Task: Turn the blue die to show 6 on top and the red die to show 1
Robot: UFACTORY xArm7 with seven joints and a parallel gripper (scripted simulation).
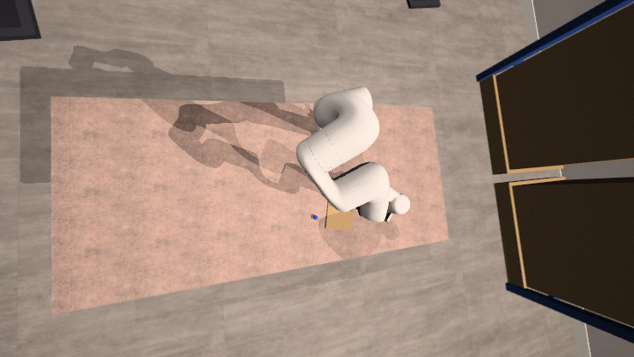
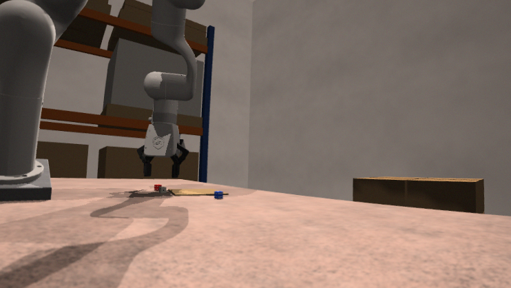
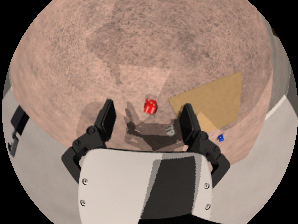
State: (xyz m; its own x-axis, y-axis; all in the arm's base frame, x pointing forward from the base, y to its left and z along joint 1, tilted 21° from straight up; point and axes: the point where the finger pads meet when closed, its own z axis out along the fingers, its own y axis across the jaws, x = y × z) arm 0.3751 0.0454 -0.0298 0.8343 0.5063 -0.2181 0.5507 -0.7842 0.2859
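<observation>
My gripper is open and empty, pointing straight down a short way above the table. A small red die lies on the table right below it, between the fingers in the wrist view. A white die lies close beside the red die. Both are off the tan mat, near its edge. A blue die lies on the table just off another edge of the mat. I cannot read any top faces. In the overhead view the arm hides the gripper and the red and white dice.
The pink table top reaches far to the left. The robot base stands at the left of the side view. A low brown box lies at the far right. Shelving with cartons stands behind.
</observation>
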